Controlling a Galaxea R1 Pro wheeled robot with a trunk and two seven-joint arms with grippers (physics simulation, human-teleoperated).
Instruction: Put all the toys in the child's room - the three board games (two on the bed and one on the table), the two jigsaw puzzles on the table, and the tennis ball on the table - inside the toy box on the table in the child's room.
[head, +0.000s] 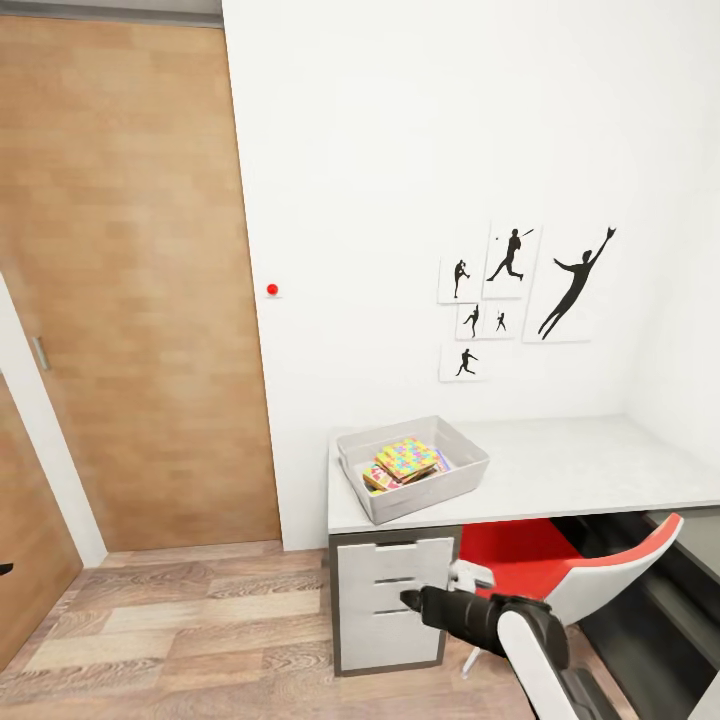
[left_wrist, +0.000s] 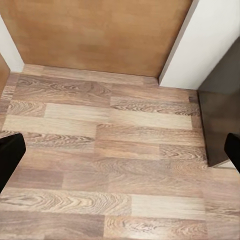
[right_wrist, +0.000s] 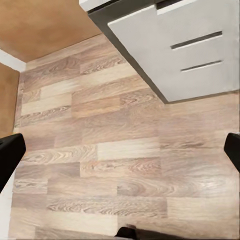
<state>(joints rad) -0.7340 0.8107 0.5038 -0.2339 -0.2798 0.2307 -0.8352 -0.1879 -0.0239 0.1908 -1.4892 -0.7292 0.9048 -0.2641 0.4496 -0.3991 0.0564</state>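
The greyish toy box (head: 423, 494) stands on the left end of the light grey table (head: 570, 470). A jigsaw puzzle (head: 407, 457) with yellow, pink, blue and green pieces lies on top inside it. The edges of other colourful flat toys (head: 379, 479) show beneath; I cannot tell which ones. My right gripper (head: 410, 600) hangs low in front of the grey drawers (head: 392, 560), below the table top. Over the wood floor, the right gripper (right_wrist: 120, 155) is open and holds nothing. The left gripper (left_wrist: 120, 155) is open too, its fingertips (left_wrist: 10, 160) over bare planks. The tennis ball and the bed are out of view.
A red and white chair (head: 560, 565) is tucked under the table, right of the drawers (right_wrist: 170, 45). A wooden door (head: 130, 280) fills the left wall, with a red round button (head: 272, 289) beside it. Black baseball silhouettes (head: 520, 300) hang above the table. Wood-plank floor (head: 200, 620) lies in front.
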